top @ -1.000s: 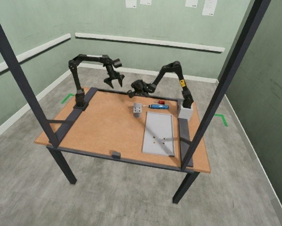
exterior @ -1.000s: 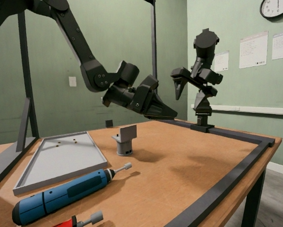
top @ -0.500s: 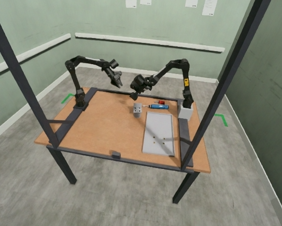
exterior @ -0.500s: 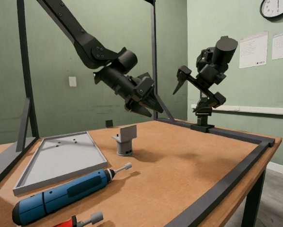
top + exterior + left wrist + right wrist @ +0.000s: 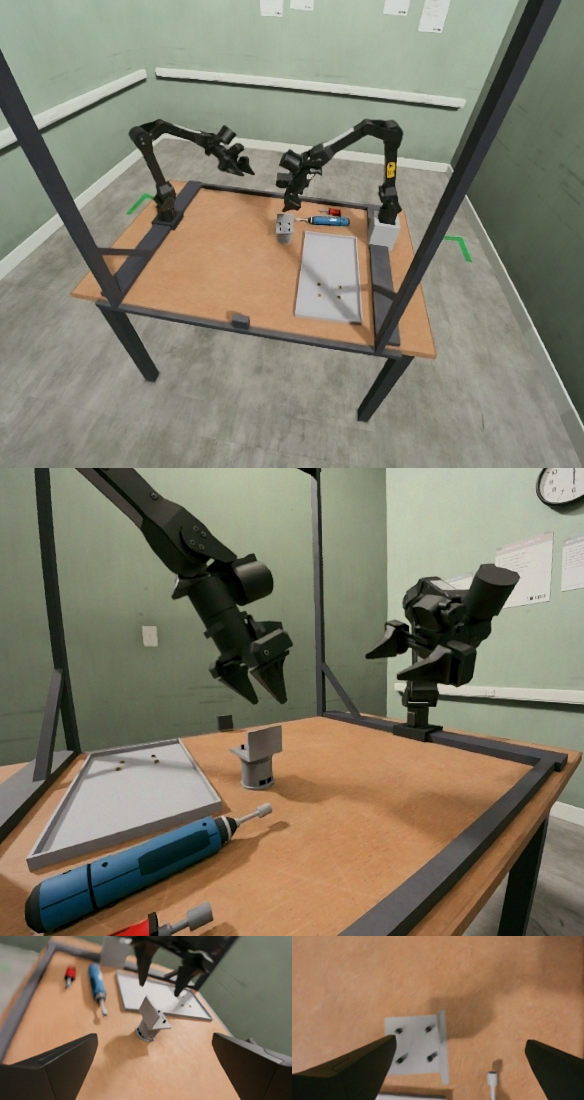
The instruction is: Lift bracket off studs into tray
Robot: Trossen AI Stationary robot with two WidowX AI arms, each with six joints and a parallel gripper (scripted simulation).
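The joint module (image 5: 285, 235) is a short grey cylinder standing upright on the table, just left of the tray's far end. The grey L-shaped bracket (image 5: 262, 745) sits on top of it. In the right wrist view the bracket (image 5: 415, 1048) lies flat over four dark studs, with its upright flange on the right. The grey tray (image 5: 330, 275) lies flat beside the module. My right gripper (image 5: 291, 204) (image 5: 267, 699) is open and empty, hovering straight above the bracket. My left gripper (image 5: 242, 167) is open and empty, high in the air well away from the module.
A blue screwdriver (image 5: 327, 221) and a small red tool (image 5: 331, 212) lie beyond the tray's far end. A few small brass pieces (image 5: 330, 291) lie in the tray. A white block (image 5: 384, 232) holds the right arm's base. A dark frame rail runs along the table edges.
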